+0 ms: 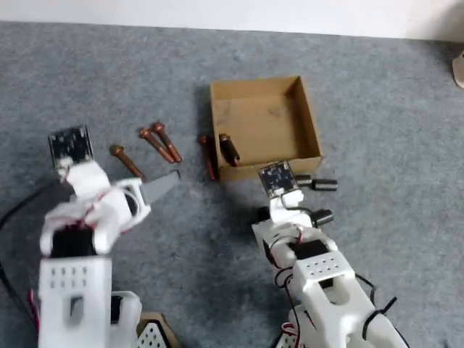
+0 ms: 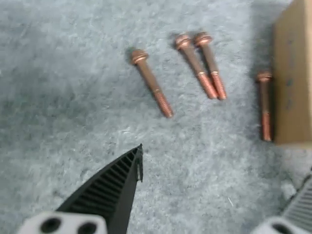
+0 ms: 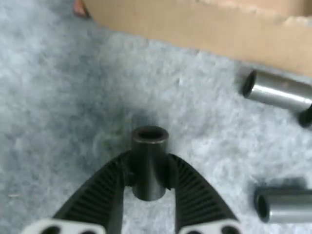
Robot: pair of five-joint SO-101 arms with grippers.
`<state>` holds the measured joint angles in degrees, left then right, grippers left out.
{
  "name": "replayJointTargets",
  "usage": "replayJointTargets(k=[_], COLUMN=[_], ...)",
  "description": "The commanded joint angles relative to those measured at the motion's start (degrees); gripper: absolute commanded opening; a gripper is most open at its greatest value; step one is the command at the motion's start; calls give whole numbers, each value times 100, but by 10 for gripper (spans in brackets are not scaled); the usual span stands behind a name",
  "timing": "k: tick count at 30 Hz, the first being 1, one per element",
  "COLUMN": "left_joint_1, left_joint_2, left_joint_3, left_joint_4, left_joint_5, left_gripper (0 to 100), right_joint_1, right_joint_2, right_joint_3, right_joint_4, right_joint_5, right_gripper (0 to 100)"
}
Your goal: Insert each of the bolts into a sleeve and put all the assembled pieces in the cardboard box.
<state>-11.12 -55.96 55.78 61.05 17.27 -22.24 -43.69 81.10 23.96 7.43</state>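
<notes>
The right tool [image 3: 148, 165] is clamped on a dark sleeve [image 3: 149, 141] whose long axis runs out along the fingers, its open mouth facing the near wall of the cardboard box [image 3: 195, 29]. Three more sleeves [image 3: 279, 91] lie on their sides on the table [image 1: 217, 239] close by, and four bolts [image 2: 151, 83] lie beyond the box's other corner, heads away from the arms, one right along the box wall. The left tool [image 2: 219, 170] hangs spread open over the table, short of the nearest bolt's threaded end
</notes>
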Motion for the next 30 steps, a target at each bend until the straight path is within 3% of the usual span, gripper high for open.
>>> replayJointTargets(k=[1,12,21,30], left_joint_1=[-286,-514,-576,-716], left_joint_2=[1218,4927,6607,7996], left_joint_3=[-954,-2809,-4242,-5174], left_joint_4=[-35,-466,-466,-870], left_joint_5=[316,1257,2127,2127], left_gripper=[454,453,223,214], right_joint_1=[-48,-57,-66,-75], right_joint_2=[-295,-347,-347,-347], right_joint_3=[-40,154,163,163], right_joint_4=[-92,-119,-119,-119], right_joint_5=[-53,378,387,396], right_gripper=[4,4,4,4])
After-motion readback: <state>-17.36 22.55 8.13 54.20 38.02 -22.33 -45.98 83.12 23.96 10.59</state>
